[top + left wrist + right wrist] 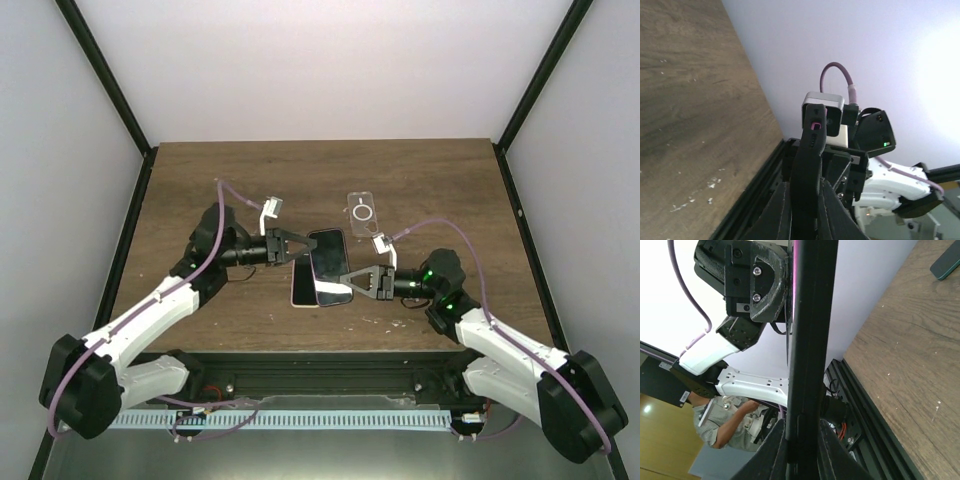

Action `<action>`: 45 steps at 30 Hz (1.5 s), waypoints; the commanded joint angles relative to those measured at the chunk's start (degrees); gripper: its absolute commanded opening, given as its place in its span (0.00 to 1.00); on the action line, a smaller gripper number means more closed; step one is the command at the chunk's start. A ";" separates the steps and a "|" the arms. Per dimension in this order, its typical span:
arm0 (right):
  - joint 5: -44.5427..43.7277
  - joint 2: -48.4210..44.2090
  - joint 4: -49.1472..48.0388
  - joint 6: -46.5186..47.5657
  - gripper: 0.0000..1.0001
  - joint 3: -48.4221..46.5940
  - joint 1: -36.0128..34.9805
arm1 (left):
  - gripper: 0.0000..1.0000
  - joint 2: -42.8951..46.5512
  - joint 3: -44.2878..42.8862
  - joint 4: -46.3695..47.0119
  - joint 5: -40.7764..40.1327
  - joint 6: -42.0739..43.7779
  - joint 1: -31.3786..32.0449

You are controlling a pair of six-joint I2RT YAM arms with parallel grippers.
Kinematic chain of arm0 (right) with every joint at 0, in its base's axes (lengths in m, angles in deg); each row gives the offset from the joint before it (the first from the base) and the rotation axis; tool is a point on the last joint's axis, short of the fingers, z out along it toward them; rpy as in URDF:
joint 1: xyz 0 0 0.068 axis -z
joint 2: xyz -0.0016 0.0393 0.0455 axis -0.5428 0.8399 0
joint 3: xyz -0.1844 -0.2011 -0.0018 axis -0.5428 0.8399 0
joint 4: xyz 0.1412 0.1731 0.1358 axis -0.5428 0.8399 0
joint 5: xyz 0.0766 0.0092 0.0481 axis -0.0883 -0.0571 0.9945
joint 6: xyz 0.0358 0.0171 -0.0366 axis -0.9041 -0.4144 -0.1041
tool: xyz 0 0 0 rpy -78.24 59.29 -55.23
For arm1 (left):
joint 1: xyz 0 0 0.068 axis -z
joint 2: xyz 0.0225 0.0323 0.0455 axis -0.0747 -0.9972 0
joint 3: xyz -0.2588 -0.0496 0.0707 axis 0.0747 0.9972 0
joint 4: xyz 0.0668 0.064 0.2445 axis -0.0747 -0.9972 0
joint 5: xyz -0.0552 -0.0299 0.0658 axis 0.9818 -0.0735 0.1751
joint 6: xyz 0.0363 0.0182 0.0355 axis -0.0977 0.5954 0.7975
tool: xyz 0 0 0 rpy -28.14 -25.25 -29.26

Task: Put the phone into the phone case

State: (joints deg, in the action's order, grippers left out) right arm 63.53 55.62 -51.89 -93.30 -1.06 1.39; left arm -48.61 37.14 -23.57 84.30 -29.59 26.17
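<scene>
Holding phone point(328, 262) tight, left fingers point(288, 239) and right fingers point(362, 271) both pinched on edges. Keep flat, carry over clear case point(361, 211), line up corners, push down softly.

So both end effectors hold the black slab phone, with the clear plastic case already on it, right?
No. Top external view: the clear plastic case lies apart on the table, beyond the black slab phone held by left end effector and right end effector.
</scene>
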 commanded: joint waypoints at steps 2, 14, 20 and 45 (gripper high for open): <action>1.25 -1.09 4.73 6.74 0.02 -3.77 -0.44 | 0.00 -0.84 -4.48 -9.02 -4.19 7.64 -0.15; -5.48 -5.72 14.28 8.34 0.46 -9.53 -0.39 | 0.00 0.30 -2.35 2.35 9.80 3.34 -0.16; -5.77 -3.50 15.17 8.68 0.58 -13.60 -0.34 | 0.00 1.37 -1.18 2.40 13.97 4.10 -0.16; -8.39 -2.94 27.83 20.27 0.39 -19.90 -0.33 | 0.00 1.02 -5.72 -13.95 7.48 13.34 -0.14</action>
State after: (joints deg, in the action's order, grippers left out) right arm 53.54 54.17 -20.75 -74.53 -19.90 1.21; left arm -48.11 29.73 -41.08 92.30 -11.97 26.28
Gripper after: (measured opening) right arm 0.262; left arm 0.106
